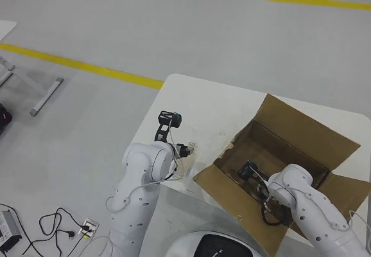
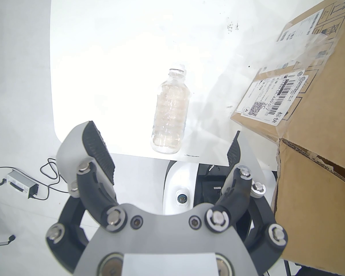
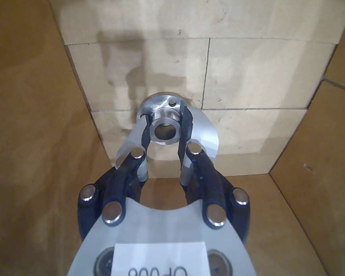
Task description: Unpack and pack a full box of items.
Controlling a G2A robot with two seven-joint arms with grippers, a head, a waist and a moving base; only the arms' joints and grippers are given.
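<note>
Right wrist view: a metal flange (image 3: 158, 104), judged heavy, rigid and slick, is clamped at its hub by the right gripper (image 3: 166, 122).

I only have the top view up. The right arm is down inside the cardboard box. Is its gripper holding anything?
Observer: Yes. The right gripper is shut on a round metal part with a hole through its hub, inside the box.
Operator: And the faint thing on the table by the other arm?
Observer: That is a clear plastic bottle, resting on the table near its edge, beyond the fingers of the open left gripper and untouched.
</note>
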